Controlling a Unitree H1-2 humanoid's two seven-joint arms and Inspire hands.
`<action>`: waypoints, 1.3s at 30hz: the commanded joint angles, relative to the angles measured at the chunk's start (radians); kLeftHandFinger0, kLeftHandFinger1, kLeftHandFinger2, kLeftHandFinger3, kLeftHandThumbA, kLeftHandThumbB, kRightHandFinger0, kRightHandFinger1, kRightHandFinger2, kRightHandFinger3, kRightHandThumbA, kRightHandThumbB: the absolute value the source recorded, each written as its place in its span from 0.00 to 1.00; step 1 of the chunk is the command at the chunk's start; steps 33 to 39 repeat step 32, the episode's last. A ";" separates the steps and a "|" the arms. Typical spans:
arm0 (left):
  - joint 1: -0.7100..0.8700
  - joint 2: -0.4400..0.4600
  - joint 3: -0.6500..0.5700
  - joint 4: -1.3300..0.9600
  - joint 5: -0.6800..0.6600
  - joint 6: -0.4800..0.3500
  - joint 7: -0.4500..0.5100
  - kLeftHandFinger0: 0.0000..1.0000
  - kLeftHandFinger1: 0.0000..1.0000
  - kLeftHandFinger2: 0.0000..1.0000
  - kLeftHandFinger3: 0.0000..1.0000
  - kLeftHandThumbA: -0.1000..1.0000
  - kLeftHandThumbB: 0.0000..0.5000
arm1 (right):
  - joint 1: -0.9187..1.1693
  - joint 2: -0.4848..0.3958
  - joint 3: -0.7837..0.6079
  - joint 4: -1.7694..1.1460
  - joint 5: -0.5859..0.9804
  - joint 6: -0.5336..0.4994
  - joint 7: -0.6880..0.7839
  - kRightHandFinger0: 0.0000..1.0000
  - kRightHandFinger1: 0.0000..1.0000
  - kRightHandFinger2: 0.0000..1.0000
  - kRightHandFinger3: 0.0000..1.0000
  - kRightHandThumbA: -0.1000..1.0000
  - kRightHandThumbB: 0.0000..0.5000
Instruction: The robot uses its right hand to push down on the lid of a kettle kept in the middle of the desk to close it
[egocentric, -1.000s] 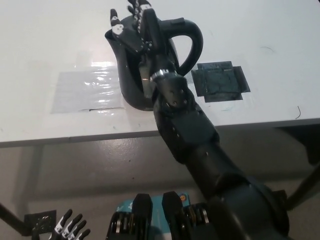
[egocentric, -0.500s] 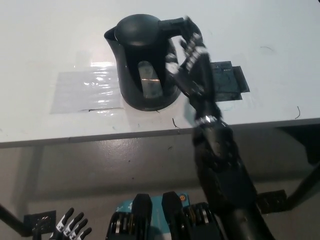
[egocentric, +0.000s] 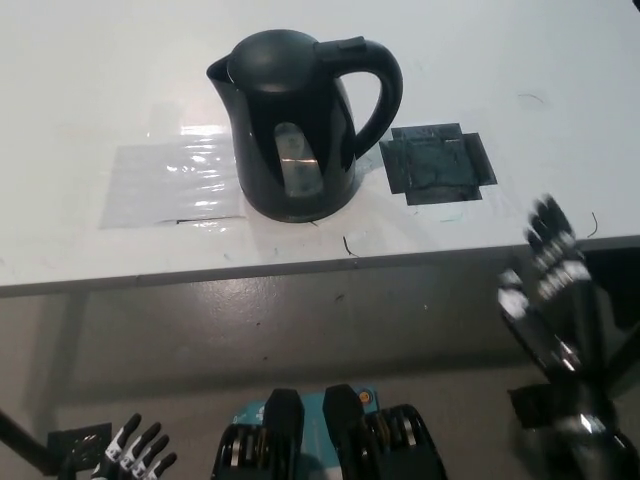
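The glossy black plastic kettle (egocentric: 300, 125) stands mid-worktop with its domed lid (egocentric: 272, 52) sitting flush, apparently closed, spout at ten o'clock. The black right hand (egocentric: 548, 290) hangs off the white worktop (egocentric: 90, 80) edge at four o'clock, fingers (egocentric: 548, 225) spread, holding nothing. The black left hand (egocentric: 135, 450) rests low at seven o'clock, fingers apart.

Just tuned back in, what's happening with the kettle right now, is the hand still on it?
No. The black kettle stands alone on the white desk with its lid down and closed. The right hand has pulled back off it and now sits blurred at the desk's near right edge, touching nothing. The left hand rests low at the lower left, below the desk. A black patch lies beside the kettle's handle.
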 joint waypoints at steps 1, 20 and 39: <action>-0.012 0.043 0.054 -0.015 -0.048 -0.022 0.011 1.00 1.00 1.00 1.00 1.00 0.97 | 0.073 -0.094 -0.001 -0.096 0.068 -0.085 0.124 1.00 1.00 1.00 1.00 0.38 0.82; -0.051 0.016 0.048 0.013 -0.019 -0.034 0.000 1.00 1.00 1.00 1.00 1.00 1.00 | -0.107 -0.097 -0.157 0.424 0.138 -0.180 0.142 1.00 1.00 1.00 1.00 0.20 0.43; -0.063 0.028 0.046 0.007 -0.004 -0.032 0.000 1.00 1.00 1.00 1.00 1.00 1.00 | -0.102 -0.079 -0.187 0.397 0.155 -0.124 0.141 1.00 1.00 1.00 1.00 0.09 0.40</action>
